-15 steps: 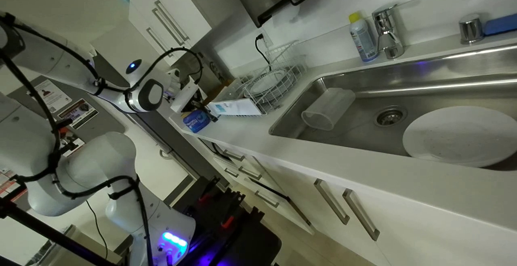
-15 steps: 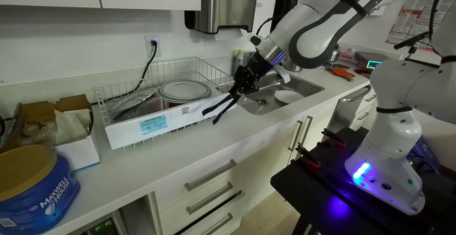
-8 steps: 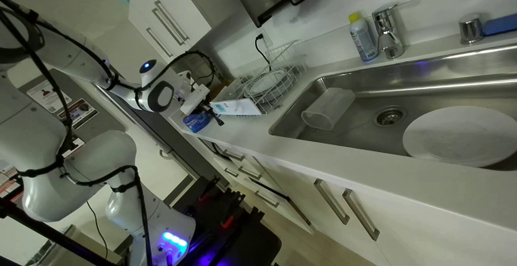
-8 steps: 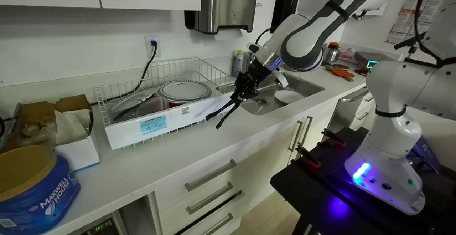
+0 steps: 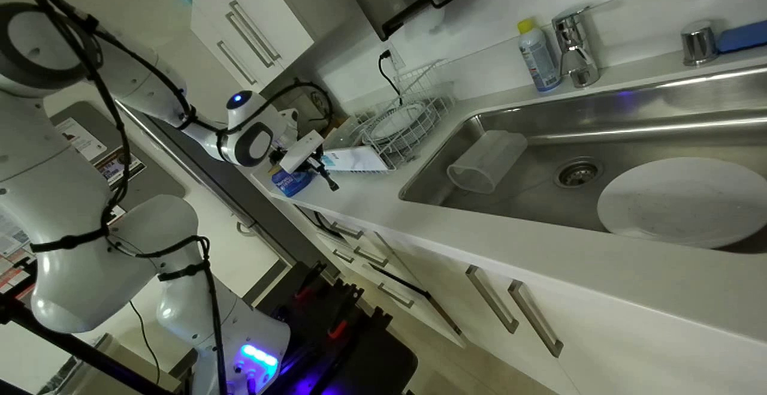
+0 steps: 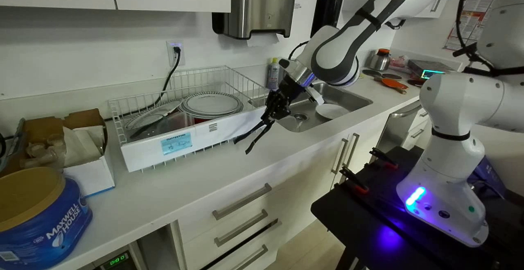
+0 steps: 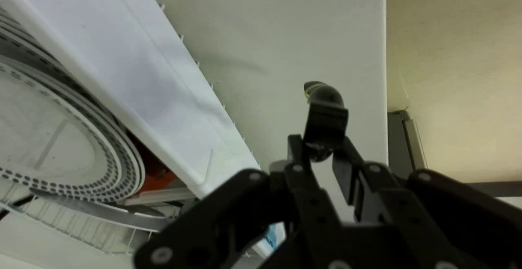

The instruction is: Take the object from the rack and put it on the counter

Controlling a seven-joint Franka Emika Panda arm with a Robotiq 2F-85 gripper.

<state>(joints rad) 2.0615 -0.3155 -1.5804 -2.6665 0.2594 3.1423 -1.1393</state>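
Near the middle of the frame, in an exterior view, the gripper (image 6: 241,146) hangs in front of the rack (image 6: 200,77), its fingers (image 6: 248,133) parted and a dark, thin object held between them. Over the last second it has sunk a little lower in the frame, while the plates (image 6: 211,104) to its upper left have stayed put inside the rack. Just what the held item is cannot be told. The dip seems to be lowering the object toward the counter: the fingers are over the counter (image 6: 172,184), outside the white panel (image 6: 200,135), so placing probably needs only further lowering and a release.
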